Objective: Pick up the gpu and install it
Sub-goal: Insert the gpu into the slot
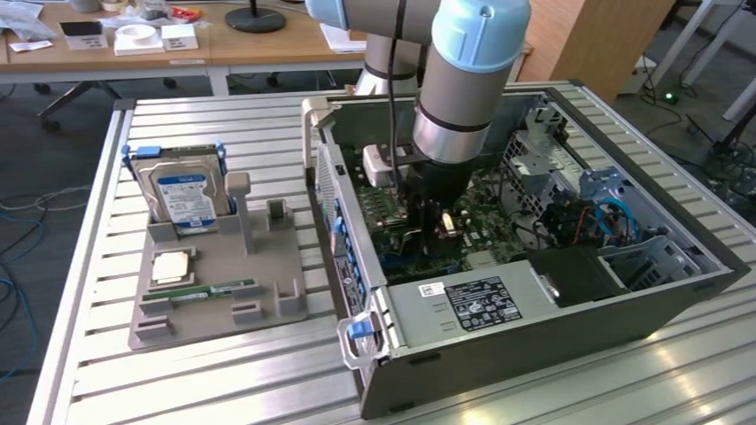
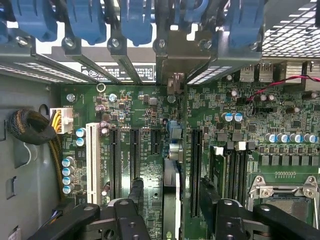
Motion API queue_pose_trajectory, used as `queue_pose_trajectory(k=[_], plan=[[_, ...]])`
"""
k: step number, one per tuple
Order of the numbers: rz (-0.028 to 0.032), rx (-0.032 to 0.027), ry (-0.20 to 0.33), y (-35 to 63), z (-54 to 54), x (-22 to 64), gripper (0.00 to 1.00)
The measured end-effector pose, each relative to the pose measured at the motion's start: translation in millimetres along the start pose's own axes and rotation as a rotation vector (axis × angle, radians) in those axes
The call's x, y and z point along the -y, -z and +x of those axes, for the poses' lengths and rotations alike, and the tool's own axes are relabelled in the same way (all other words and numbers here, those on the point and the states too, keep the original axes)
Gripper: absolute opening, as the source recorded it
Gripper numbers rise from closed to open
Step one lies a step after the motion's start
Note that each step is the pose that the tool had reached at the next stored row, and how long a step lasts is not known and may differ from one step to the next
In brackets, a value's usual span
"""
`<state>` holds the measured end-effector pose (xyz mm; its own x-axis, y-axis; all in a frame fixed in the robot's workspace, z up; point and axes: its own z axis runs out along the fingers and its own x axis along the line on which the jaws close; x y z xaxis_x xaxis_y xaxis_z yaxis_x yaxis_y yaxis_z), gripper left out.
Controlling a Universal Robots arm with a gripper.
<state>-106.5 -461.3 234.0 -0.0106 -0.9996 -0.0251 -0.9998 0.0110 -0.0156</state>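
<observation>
The gpu [image 2: 171, 165] stands edge-on on the green motherboard [image 2: 145, 107] inside the open computer case [image 1: 532, 328]. Its silvery bracket end [image 2: 172, 65] meets the row of rear slot covers under the blue clips. My gripper [image 2: 172, 184] straddles the card, one black finger [image 2: 136, 192] on each side, with a visible gap between each finger and the card, so it is open and holds nothing. In the exterior view my gripper [image 1: 433, 221] reaches straight down into the middle of the case, and the arm hides most of the card.
At the exterior view's left, a grey holder tray [image 1: 266, 305] carries an upright blue-labelled hard drive [image 1: 183, 190], a green RAM stick [image 1: 215, 290] and a CPU [image 1: 172, 266]. The case holds a power supply [image 1: 466, 305], a drive cage [image 1: 644, 261] and cables.
</observation>
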Motion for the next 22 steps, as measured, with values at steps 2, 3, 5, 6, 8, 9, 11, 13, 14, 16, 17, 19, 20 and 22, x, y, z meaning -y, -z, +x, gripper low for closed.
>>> queue_pose_trajectory(k=[2, 3, 5, 6, 8, 9, 11, 13, 14, 16, 17, 19, 20, 22], plan=[[-0.0002, -0.0003, 0.0, 0.6, 0.0, 0.0, 0.57], [-0.0002, -0.0004, 0.0, 1.9, 0.0, 0.0, 0.57], [0.0, -0.0001, 0.0, 6.1, -0.1, 0.1, 0.57], [-0.0001, -0.0002, 0.0, 8.9, -0.2, 0.1, 0.57], [-0.0001, -0.0003, 0.0, 15.4, -0.4, 0.2, 0.57], [0.0, -0.0002, 0.0, 19.1, -0.5, 0.3, 0.57], [0.0, -0.0003, 0.0, 26.8, -0.7, 0.4, 0.57], [0.0001, -0.0004, 0.0, 35.3, -0.9, 0.6, 0.57], [0.0, -0.0006, 0.0, 39.8, -1.0, 0.6, 0.57], [0.0, -0.001, 0.0, 49.0, -1.2, 0.8, 0.57], [-0.0001, -0.0012, 0.0, 53.5, -1.4, 0.8, 0.57], [0.0, -0.0017, 0.0, 62.5, -1.6, 1.0, 0.57], [0.0, -0.0019, 0.0, 66.9, -1.7, 1.1, 0.57], [0.0, -0.0024, 0.0, 76.0, -1.9, 1.2, 0.57]])
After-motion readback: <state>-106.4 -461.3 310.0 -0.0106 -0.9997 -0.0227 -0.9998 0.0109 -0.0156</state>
